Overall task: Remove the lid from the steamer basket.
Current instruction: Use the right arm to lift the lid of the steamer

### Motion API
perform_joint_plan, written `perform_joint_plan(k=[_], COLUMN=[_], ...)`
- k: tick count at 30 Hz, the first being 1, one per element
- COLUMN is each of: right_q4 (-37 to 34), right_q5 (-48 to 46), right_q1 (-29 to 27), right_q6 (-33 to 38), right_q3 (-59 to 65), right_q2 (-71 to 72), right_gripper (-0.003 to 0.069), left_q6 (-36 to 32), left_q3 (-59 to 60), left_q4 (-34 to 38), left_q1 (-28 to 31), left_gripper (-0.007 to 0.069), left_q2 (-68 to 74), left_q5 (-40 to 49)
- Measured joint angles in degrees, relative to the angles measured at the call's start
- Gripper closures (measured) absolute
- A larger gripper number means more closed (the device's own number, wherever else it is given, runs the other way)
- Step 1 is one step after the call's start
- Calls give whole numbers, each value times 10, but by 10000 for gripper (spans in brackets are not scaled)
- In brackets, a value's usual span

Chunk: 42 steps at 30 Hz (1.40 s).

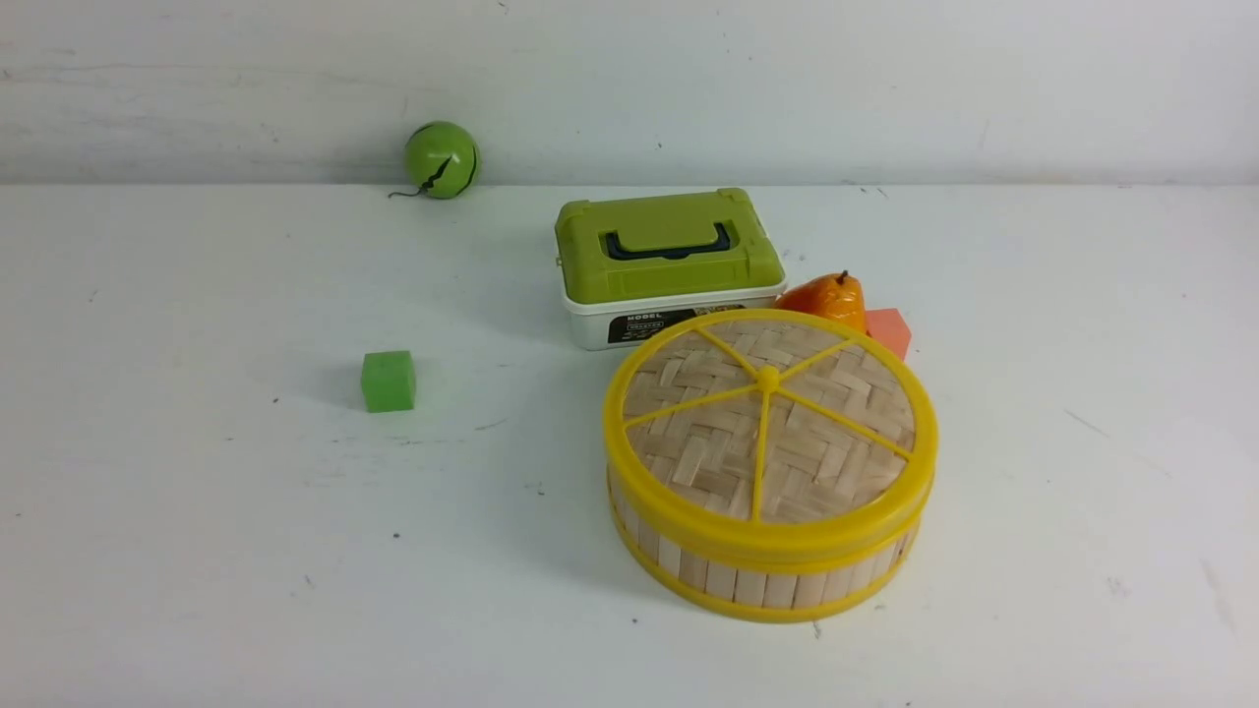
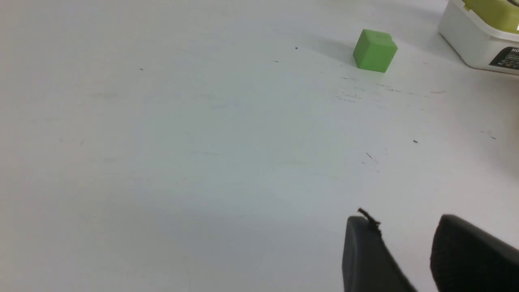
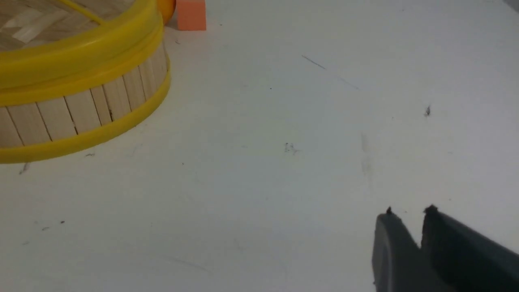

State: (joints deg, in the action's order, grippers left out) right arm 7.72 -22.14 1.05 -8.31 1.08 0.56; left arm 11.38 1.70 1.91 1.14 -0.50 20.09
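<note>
The lid, a woven bamboo disc with a yellow rim and spokes, sits flat on the steamer basket right of the table's centre. Neither arm shows in the front view. In the right wrist view the lid's rim and the basket's slat wall lie well away from my right gripper. Its fingertips stand slightly apart over bare table, nothing between them. My left gripper is open and empty above bare table, far from the basket.
A white box with a green lid stands right behind the basket. An orange fruit and a pink block lie at its back right. A green cube and a green ball are on the left.
</note>
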Motion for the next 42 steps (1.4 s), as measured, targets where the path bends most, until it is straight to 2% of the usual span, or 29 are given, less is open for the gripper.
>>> perform_joint_plan(k=[13, 18, 19, 20, 21, 22, 25, 34, 36, 37, 38, 42], right_q4=[-3, -122, -161, -256, -265, -334, -376, -330, -327, -317, -314, -246], right_q5=[0, 12, 16, 22, 22, 23, 29, 29, 15, 0, -5, -130], right_q1=[0, 0, 0, 0, 0, 0, 0, 0, 0, 0, 0, 0], right_q6=[-11, -107, -138, -209, -216, -264, -293, -260, -232, -191, -180, -14], right_q3=[0, 1, 2, 4, 4, 5, 5, 1, -24, -59, -71, -262], right_q2=[0, 0, 0, 0, 0, 0, 0, 0, 0, -1, -2, -109], right_gripper=[530, 523, 522, 520, 520, 518, 514, 506, 505, 512, 513, 620], left_q6=[0, 0, 0, 0, 0, 0, 0, 0, 0, 0, 0, 0], left_q3=[0, 0, 0, 0, 0, 0, 0, 0, 0, 0, 0, 0], left_q4=[0, 0, 0, 0, 0, 0, 0, 0, 0, 0, 0, 0], left_q1=[0, 0, 0, 0, 0, 0, 0, 0, 0, 0, 0, 0], left_gripper=[385, 385, 385, 385, 385, 385, 385, 385, 385, 385, 385, 385], left_q2=[0, 0, 0, 0, 0, 0, 0, 0, 0, 0, 0, 0], left_q5=[0, 0, 0, 0, 0, 0, 0, 0, 0, 0, 0, 0])
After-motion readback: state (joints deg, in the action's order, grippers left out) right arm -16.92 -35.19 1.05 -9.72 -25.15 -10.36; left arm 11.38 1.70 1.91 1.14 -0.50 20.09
